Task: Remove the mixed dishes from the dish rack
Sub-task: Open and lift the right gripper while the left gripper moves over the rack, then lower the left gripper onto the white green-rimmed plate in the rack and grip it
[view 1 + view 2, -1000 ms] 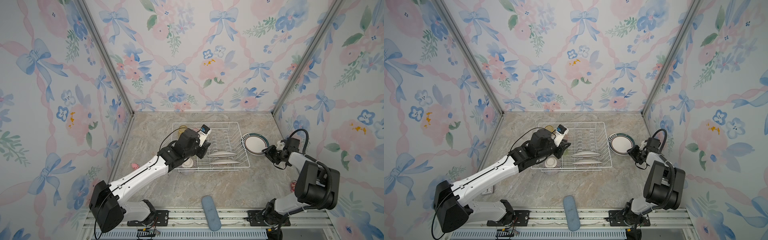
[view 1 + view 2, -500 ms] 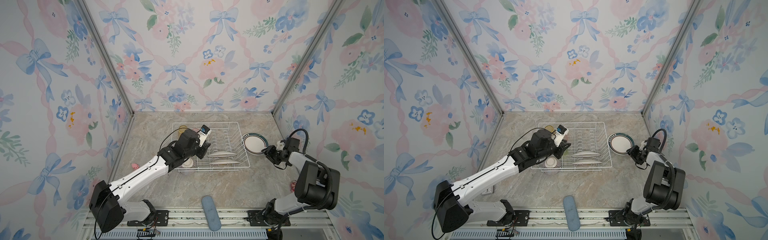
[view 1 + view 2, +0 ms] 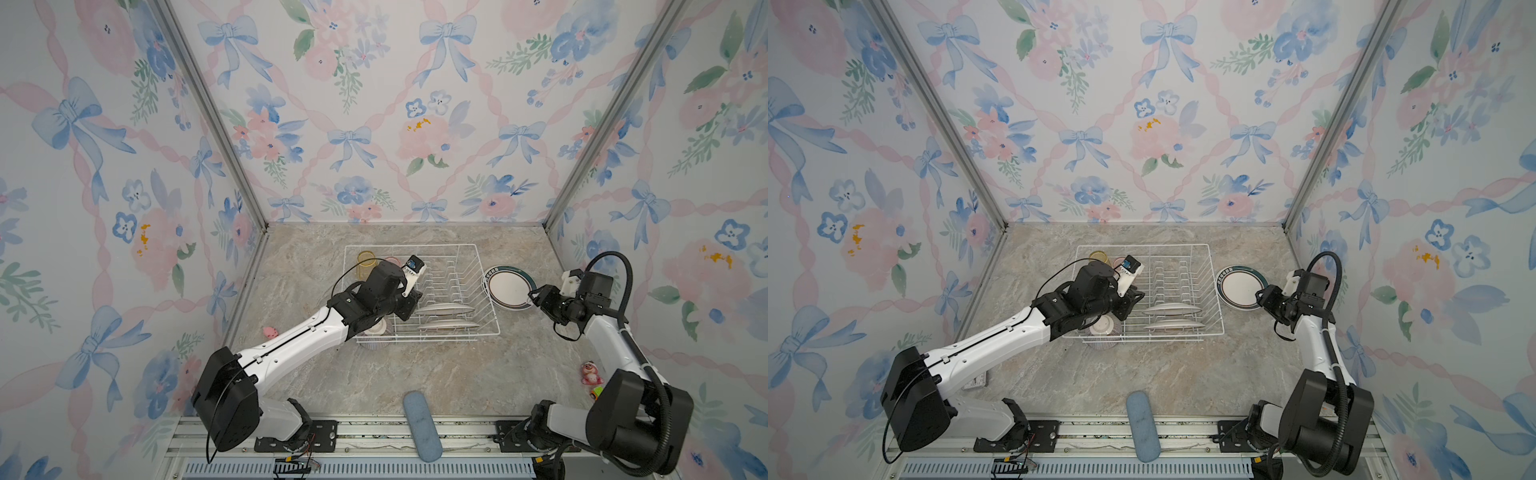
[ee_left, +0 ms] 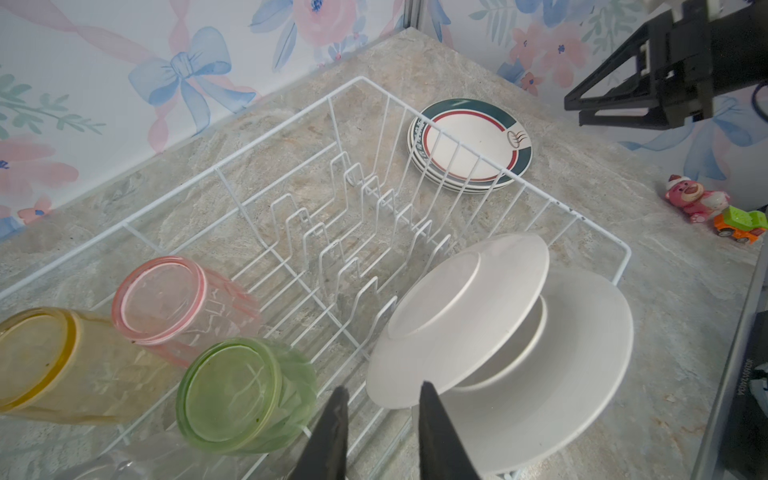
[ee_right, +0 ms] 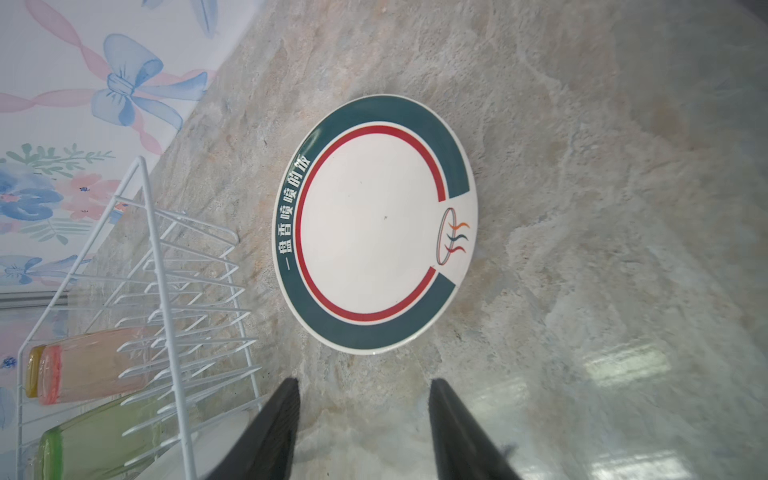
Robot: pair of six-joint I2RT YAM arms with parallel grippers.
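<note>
The white wire dish rack [image 3: 478, 266] [image 3: 1183, 245] holds two white plates [image 3: 444, 308] [image 3: 1169, 309] standing on edge in its prongs. Yellow [image 4: 41, 357], pink [image 4: 166, 299] and green [image 4: 237, 395] tumblers stand upside down in it. A striped bowl [image 3: 374, 336] sits at its near corner. My left gripper [image 4: 383, 390] [image 3: 410, 306] is above the rack, open by a narrow gap. The nearer plate's [image 4: 465, 316] rim lies right at its fingertips. A stack of teal-rimmed plates [image 3: 509, 286] [image 5: 374, 224] lies on the table right of the rack. My right gripper [image 5: 365, 381] [image 3: 534, 296] hovers beside it, open and empty.
A blue-grey oblong pad [image 3: 422, 424] lies at the table's front edge. A pink bear toy [image 3: 590, 372] and a small toy car [image 3: 597, 392] sit at the right wall. A small pink toy [image 3: 270, 331] and a white clock [image 3: 976, 380] are on the left.
My right gripper's jaws have spread wider beside the plate stack. The left arm has hardly moved.
</note>
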